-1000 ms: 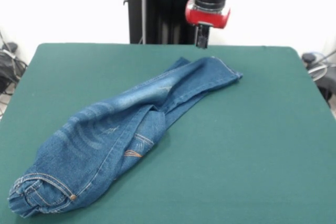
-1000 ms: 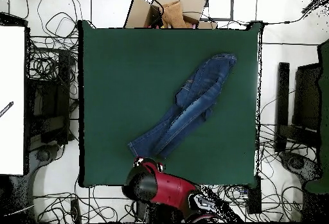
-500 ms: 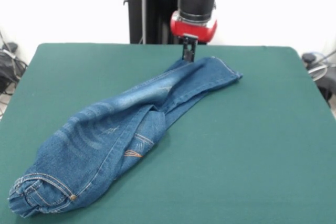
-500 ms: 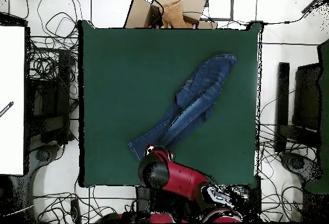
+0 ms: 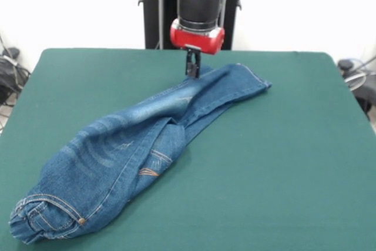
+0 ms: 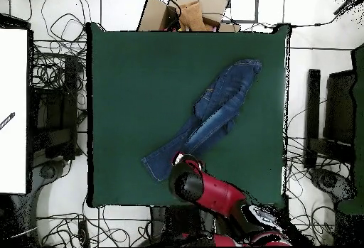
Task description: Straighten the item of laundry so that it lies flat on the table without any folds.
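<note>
The small blue denim jeans (image 5: 141,145) lie folded slantwise on the big green cloth table (image 5: 282,174): waistband at 7 o'clock, leg ends at 1 o'clock. They look soft, floppy. The black gripper (image 5: 192,66) holds nothing; it is shut. Grab a leg end.

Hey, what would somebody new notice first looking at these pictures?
Probably the crumpled blue jeans lying slantwise across the green table, legs folded over each other and waistband at the front view's lower left. Next, the red and black arm dropping in from above, its gripper right at the leg ends.
</note>
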Available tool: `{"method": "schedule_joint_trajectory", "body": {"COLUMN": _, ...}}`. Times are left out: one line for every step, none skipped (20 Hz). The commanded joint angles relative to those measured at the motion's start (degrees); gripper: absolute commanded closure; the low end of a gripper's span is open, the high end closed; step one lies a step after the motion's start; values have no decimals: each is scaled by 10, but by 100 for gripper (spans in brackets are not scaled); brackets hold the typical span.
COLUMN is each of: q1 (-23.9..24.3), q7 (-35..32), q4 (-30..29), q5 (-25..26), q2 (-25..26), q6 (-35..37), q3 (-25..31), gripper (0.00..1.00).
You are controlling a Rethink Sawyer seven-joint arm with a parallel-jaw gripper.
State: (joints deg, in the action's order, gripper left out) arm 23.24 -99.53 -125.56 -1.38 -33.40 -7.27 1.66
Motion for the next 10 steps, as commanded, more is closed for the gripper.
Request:
{"method": "schedule_joint_trajectory", "body": {"q1": 17, "q7": -58, "q4": 55, "q5": 19, "q2": 5, "q6": 49, "q3": 72, "gripper": 100}}
{"method": "schedule_joint_trajectory", "body": {"q1": 21, "q7": -55, "q4": 56, "q5": 21, "q2": 5, "q6": 52, "q3": 74, "gripper": 100}}
{"method": "schedule_joint_trajectory", "body": {"q1": 22, "q7": -52, "q4": 59, "q5": 21, "q2": 3, "q6": 56, "q3": 73, "gripper": 100}}
{"method": "schedule_joint_trajectory", "body": {"q1": 22, "q7": -52, "q4": 60, "q5": 20, "q2": -2, "q6": 58, "q3": 70, "gripper": 100}}
{"method": "schedule_joint_trajectory", "body": {"q1": 23, "q7": -47, "q4": 64, "q5": 22, "q2": -2, "q6": 61, "q3": 69, "gripper": 100}}
{"method": "schedule_joint_trajectory", "body": {"q1": 26, "q7": -47, "q4": 66, "q5": 24, "q2": -2, "q6": 60, "q3": 70, "gripper": 100}}
{"method": "schedule_joint_trajectory", "body": {"q1": 29, "q7": -44, "q4": 68, "q5": 27, "q2": -5, "q6": 63, "q3": 71, "gripper": 100}}
{"method": "schedule_joint_trajectory", "body": {"q1": 33, "q7": -42, "q4": 69, "q5": 30, "q2": -7, "q6": 66, "q3": 72, "gripper": 100}}
{"method": "schedule_joint_trajectory", "body": {"q1": 37, "q7": -40, "q4": 69, "q5": 33, "q2": -10, "q6": 70, "q3": 73, "gripper": 100}}
{"method": "schedule_joint_trajectory", "body": {"q1": 44, "q7": -37, "q4": 71, "q5": 36, "q2": -11, "q6": 75, "q3": 77, "gripper": 100}}
